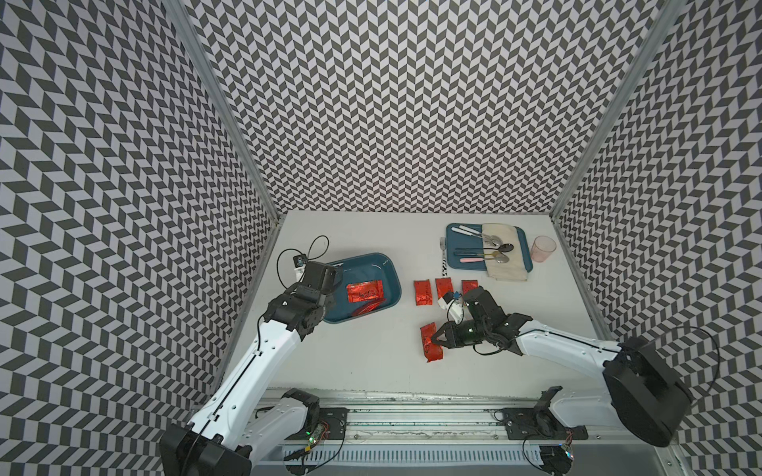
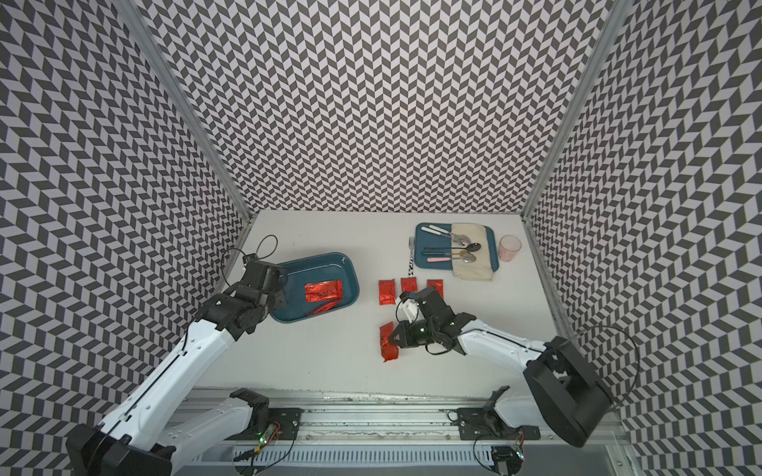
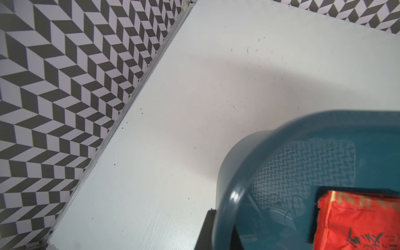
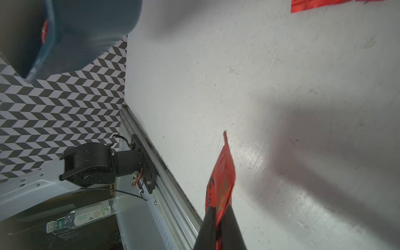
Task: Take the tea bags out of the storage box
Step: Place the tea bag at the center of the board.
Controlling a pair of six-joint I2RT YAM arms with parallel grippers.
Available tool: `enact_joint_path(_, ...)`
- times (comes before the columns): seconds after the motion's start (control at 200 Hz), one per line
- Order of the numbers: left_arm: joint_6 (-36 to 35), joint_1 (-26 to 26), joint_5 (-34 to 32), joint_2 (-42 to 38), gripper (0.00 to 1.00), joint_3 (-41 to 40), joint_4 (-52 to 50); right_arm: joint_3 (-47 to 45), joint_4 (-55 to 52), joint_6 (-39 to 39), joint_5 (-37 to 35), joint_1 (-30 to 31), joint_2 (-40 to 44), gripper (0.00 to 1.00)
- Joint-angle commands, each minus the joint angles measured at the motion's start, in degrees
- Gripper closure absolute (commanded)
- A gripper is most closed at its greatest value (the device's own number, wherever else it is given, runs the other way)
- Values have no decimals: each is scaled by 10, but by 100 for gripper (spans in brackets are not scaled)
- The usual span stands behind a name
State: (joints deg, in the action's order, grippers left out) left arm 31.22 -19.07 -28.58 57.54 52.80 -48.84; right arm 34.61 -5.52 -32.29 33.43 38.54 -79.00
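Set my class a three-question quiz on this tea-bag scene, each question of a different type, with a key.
1. True or false: the right claw is shut on a tea bag.
2. The storage box is: A gripped at its rim by the left claw; B upside down; C untouched by either claw.
3. How many tea bags form the row behind the right claw?
Key: 1 true; 2 A; 3 three.
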Motion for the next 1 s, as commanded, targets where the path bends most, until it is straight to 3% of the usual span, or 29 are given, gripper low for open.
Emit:
enact_joint_path(0.0,3,7,-18,-27,100,-8,47,6,98,23,12,-4,-33,92)
enact_joint_path(0.436,-5,13,-7,-31,100,-12,56,-8,177,3,31,-44,-123,91)
enact_joint_path(0.541,-5,13,-6,-33,100,-13,57,-13,184,-1,28,-49,-129,86)
enact_joint_path(0.806,-10,13,3,-30,100,-16,64,-31,188,1,14,-69,-138,85)
enact_joint_path(0.996,-10,14,4,-30,100,-17,65,-30,196,2,16,-76,-151,79)
